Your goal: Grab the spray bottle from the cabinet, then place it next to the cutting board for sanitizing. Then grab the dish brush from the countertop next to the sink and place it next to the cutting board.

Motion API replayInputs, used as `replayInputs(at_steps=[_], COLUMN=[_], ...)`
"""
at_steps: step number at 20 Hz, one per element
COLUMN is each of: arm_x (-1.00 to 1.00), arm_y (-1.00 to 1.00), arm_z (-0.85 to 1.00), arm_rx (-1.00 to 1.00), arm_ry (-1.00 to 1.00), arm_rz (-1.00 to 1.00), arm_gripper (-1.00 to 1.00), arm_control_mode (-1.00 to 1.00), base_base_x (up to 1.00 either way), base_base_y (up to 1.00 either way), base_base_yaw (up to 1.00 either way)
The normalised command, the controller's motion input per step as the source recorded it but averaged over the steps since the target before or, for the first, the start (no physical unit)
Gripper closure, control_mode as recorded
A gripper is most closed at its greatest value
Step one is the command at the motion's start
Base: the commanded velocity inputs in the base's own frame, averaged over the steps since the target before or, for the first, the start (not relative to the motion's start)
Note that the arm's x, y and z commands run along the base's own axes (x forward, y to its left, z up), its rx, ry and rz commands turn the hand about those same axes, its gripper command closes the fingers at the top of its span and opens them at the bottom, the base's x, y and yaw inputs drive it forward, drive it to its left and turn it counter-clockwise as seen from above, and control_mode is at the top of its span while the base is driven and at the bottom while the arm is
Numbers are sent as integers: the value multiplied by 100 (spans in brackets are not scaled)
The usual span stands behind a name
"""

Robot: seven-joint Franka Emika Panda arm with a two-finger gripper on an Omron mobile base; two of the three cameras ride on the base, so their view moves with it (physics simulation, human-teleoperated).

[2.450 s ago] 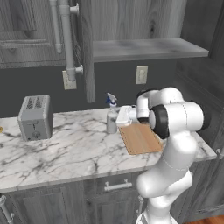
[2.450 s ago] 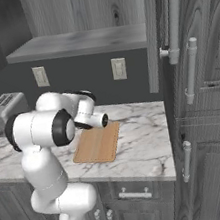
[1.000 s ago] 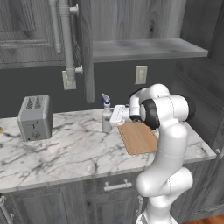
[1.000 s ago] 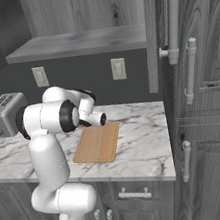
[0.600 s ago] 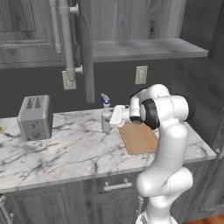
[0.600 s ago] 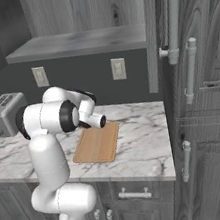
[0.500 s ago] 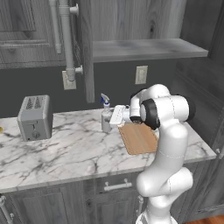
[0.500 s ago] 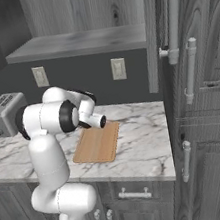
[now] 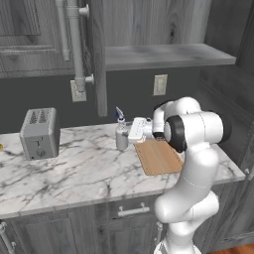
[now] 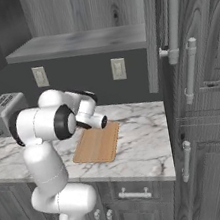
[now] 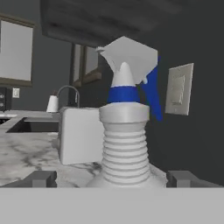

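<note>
Ribbed grey spray bottle (image 11: 124, 148) upright on veined marble countertop (image 9: 74, 173) beside wooden cutting board (image 9: 158, 157) — gripper (image 11: 109, 178) fingers spread wide, bottle between.

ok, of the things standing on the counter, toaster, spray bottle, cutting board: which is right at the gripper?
The spray bottle: it stands upright between the open fingers of the gripper, beside the cutting board. The toaster sits far off along the countertop.

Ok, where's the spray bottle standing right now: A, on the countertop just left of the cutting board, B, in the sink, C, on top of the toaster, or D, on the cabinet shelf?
A: the spray bottle stands upright on the countertop, beside the left edge of the cutting board, with the open gripper right at it.
</note>
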Motion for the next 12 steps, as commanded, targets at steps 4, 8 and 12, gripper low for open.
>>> replayInputs(at_steps=[4, 8, 12], arm_x=[-18, -2, -34], arm_y=[-16, -15, -22], arm_z=[24, 21, 31], arm_rx=[3, 1, 5], arm_ry=[0, -1, -4], arm_rz=[0, 0, 0], arm_gripper=[-100, -100, -100], arm_control_mode=[-100, -100, -100], base_base_x=[0, 0, 0], base_base_y=[0, 0, 0], base_base_yaw=[0, 0, 0])
